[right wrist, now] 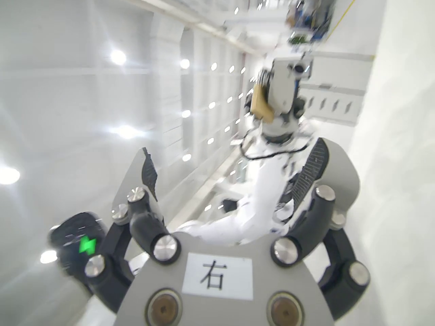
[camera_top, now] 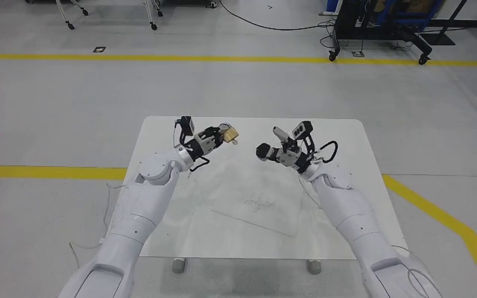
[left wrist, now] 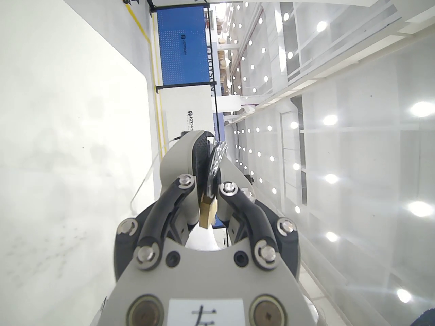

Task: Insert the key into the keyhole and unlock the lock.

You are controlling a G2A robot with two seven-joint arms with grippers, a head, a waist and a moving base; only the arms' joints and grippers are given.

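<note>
A brass padlock [camera_top: 229, 133] is held above the far part of the white table [camera_top: 164, 223], with my left gripper [camera_top: 218, 136] shut on it. In the left wrist view a silver metal part [left wrist: 217, 159] is pinched between the pads, and the brass body [left wrist: 207, 213] sits closer to the palm. I cannot tell whether that silver part is shackle or key. My right gripper [camera_top: 270, 144] hovers a short way to the right of the lock, facing it. It is open [right wrist: 232, 152] with nothing between its fingers. Beyond it are the lock [right wrist: 261, 103] and the left gripper [right wrist: 283, 89].
Faint marks and a thin line show on the middle of the table. Both arms hang above the tabletop's far half. Yellow floor lines run behind and beside the table, and wheeled racks stand far back.
</note>
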